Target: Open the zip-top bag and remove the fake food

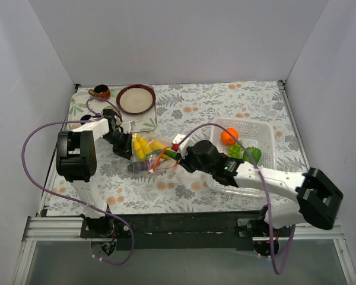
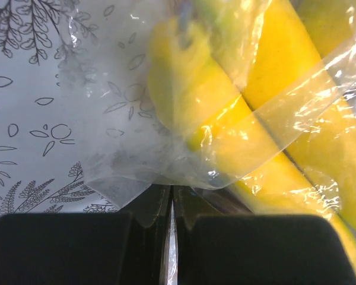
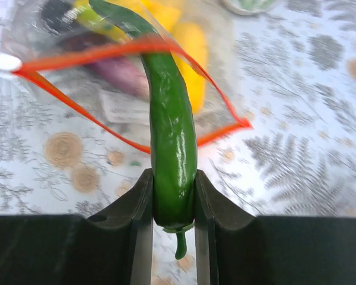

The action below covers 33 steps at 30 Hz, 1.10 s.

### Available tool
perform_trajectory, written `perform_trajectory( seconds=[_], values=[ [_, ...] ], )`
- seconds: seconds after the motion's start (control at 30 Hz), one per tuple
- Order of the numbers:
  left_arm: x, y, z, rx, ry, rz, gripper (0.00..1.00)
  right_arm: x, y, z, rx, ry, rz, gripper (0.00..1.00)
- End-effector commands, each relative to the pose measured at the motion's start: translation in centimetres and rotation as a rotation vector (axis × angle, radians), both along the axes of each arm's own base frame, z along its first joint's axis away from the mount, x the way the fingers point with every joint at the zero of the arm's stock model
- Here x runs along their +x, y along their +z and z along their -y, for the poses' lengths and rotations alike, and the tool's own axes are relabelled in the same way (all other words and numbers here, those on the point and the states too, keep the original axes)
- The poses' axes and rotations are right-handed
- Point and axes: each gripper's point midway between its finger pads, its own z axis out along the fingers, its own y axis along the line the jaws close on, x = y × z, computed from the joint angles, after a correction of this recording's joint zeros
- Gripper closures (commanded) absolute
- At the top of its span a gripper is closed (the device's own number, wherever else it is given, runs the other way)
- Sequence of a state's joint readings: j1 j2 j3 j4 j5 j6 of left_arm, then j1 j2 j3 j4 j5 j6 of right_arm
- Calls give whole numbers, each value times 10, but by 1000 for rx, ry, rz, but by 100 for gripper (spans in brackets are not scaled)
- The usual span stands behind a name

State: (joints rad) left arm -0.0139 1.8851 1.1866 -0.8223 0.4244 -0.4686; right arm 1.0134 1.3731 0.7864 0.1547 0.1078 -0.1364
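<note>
Looking down at the flowered table (image 1: 190,107), I see the zip-top bag (image 1: 147,159) lying just left of the middle of the overhead view, between the two arms, with its orange-red zip strip (image 3: 77,56) gaping wide open towards the right arm.

The right gripper (image 3: 173,176) has its jaws parted only as far as a green pepper (image 3: 172,136) is thick. They squeeze it near its stem end, one finger pressed against each side. The pepper's other end reaches through the open mouth of the bag, so it lies half in and half out.

The left gripper (image 2: 172,199) sits at the opposite, closed end of the bag, on the left of the overhead view. Its jaws are pinched almost together, with only a sliver between them, and a fold of the clear plastic is caught in that gap.

Yellow bananas (image 2: 273,119) fill the bag right above those fingers, and a dark purple piece (image 3: 121,74) lies deeper inside, blurred behind the plastic.

In the white perforated basket (image 1: 267,133), right of centre, sit an orange (image 1: 228,136) and some green pieces (image 1: 249,154). A brown bowl (image 1: 136,99) and a small cup (image 1: 99,92) stand at the upper left of the table, well apart from the bag
</note>
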Motion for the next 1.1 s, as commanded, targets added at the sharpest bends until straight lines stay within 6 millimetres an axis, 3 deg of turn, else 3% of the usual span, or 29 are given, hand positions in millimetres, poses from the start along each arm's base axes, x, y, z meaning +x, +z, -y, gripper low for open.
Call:
perform_trajectory(
  seconds=[0.0,0.07,0.1,0.17,0.2,0.3,0.37,0.43,0.47,0.53,0.57,0.6,0.63,0.67,0.8,0.87,0.93,1.0,1.07],
  values=[
    [10,-48,-39,200,-28,17,100,23,21,73,-44,-289,117,99],
    [10,-47,-37,194,-27,16,100,29,23,102,-70,-404,144,99],
    [10,-47,-36,187,-24,12,100,35,36,125,-58,-507,184,99],
    [10,-46,-36,186,-26,11,100,34,32,155,-109,-603,199,99],
    [11,-46,-36,183,-26,11,100,38,40,181,-125,-727,241,99],
    [11,-45,-35,180,-26,13,100,31,38,230,-178,-975,205,99],
    [12,-44,-33,174,-27,11,100,25,31,251,-191,-1087,142,99],
    [13,-43,-33,166,-26,11,100,25,23,253,-205,-1106,113,99],
    [13,-42,-32,165,-29,13,100,26,22,251,-203,-1107,111,99],
    [11,-42,-33,167,-33,12,100,28,18,246,-216,-1097,96,86],
    [13,-41,-33,168,-34,20,100,29,19,245,-216,-1098,93,57],
    [11,-41,-34,170,-36,20,100,34,24,239,-209,-1090,96,39],
    [11,-41,-33,170,-40,19,100,37,28,233,-200,-1074,96,6],
    [11,-41,-33,169,-37,20,100,41,32,227,-218,-1031,108,2],
    [12,-40,-31,156,-37,16,100,63,64,174,-136,-866,140,1],
    [13,-39,-30,154,-35,20,100,66,70,147,-120,-760,135,1],
    [12,-39,-31,156,-35,19,100,64,68,105,-52,-581,97,2],
    [11,-40,-31,156,-36,17,100,54,59,69,-3,-383,60,11],
    [11,-40,-30,153,-35,17,100,56,52,46,36,-307,54,27]
  ],
)
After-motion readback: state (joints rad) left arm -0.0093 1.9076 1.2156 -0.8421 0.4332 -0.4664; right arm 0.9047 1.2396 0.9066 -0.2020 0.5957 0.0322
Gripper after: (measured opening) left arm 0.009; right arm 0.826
